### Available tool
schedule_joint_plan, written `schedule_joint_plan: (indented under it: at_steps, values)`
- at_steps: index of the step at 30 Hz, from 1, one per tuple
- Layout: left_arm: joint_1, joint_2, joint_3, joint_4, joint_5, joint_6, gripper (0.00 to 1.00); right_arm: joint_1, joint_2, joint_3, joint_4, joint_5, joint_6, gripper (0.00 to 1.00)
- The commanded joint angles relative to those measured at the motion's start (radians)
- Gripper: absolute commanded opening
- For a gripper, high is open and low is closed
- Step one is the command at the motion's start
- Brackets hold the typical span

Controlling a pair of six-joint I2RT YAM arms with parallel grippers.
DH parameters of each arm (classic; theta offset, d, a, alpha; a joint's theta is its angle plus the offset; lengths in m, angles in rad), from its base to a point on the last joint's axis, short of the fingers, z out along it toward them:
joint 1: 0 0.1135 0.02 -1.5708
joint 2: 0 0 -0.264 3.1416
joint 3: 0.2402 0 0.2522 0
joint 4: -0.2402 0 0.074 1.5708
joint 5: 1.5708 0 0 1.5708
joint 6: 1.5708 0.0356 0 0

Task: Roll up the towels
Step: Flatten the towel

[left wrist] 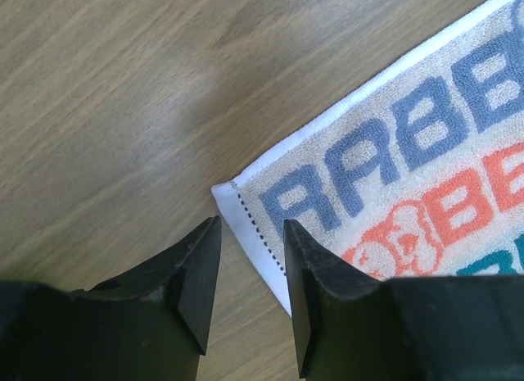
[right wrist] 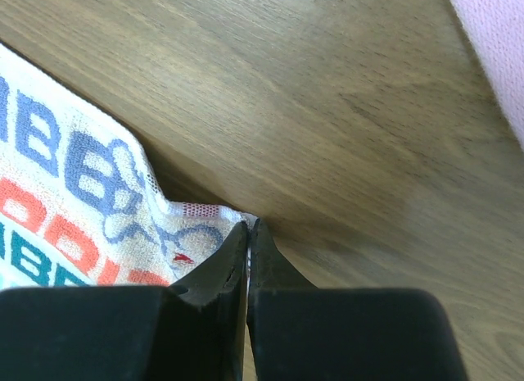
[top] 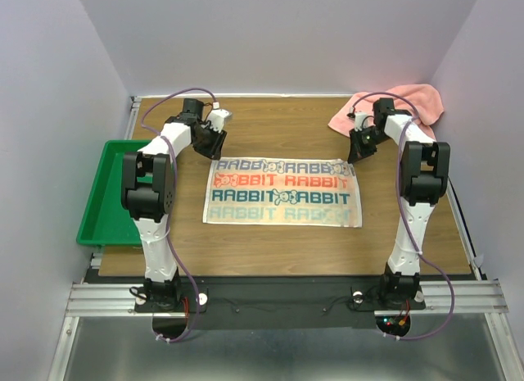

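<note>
Risk: right pincer (right wrist: 248,233) has only the very tip of the printed towel's (top: 282,191) corner, so a tug could pull it free. The left pincer (left wrist: 252,233) isn't gripping yet; if the right moves alone, the towel skews and rolls crooked. The left could also shove the hem along the counter (top: 270,242) rather than catch it.

Right: pressed together, pinching the towel's upper-right corner, cloth puckered at the tips. Left: about half spread, straddling the hem at the upper-left corner, holding nothing.

Printed towel lies flat mid-frame; pink towel (top: 409,102) is bunched at the upper right.
</note>
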Motion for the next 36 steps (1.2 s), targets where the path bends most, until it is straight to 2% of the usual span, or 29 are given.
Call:
schedule_joint_plan:
  at_steps: [1, 6, 10, 28, 32, 36]
  values:
    - [0.007, 0.006, 0.035, -0.024, 0.033, 0.014, 0.47, 0.005, 0.013, 0.019, -0.034, -0.006, -0.010, 0.01]
    - [0.007, 0.037, 0.056, -0.017, 0.026, 0.008, 0.47, 0.005, 0.007, 0.034, -0.033, -0.009, -0.012, 0.01]
    - [0.007, 0.071, 0.084, -0.011, 0.010, 0.001, 0.43, 0.005, 0.004, 0.045, -0.032, -0.012, -0.012, 0.01]
    - [0.009, 0.108, 0.104, 0.029, -0.039, -0.021, 0.41, 0.005, 0.022, 0.085, -0.032, 0.015, -0.021, 0.01]
    - [0.009, 0.134, 0.118, 0.012, -0.013, -0.025, 0.31, 0.005, 0.028, 0.091, -0.032, 0.014, -0.020, 0.01]
    - [0.010, 0.132, 0.112, 0.018, -0.025, -0.032, 0.31, 0.005, 0.039, 0.112, -0.032, 0.015, -0.020, 0.01]
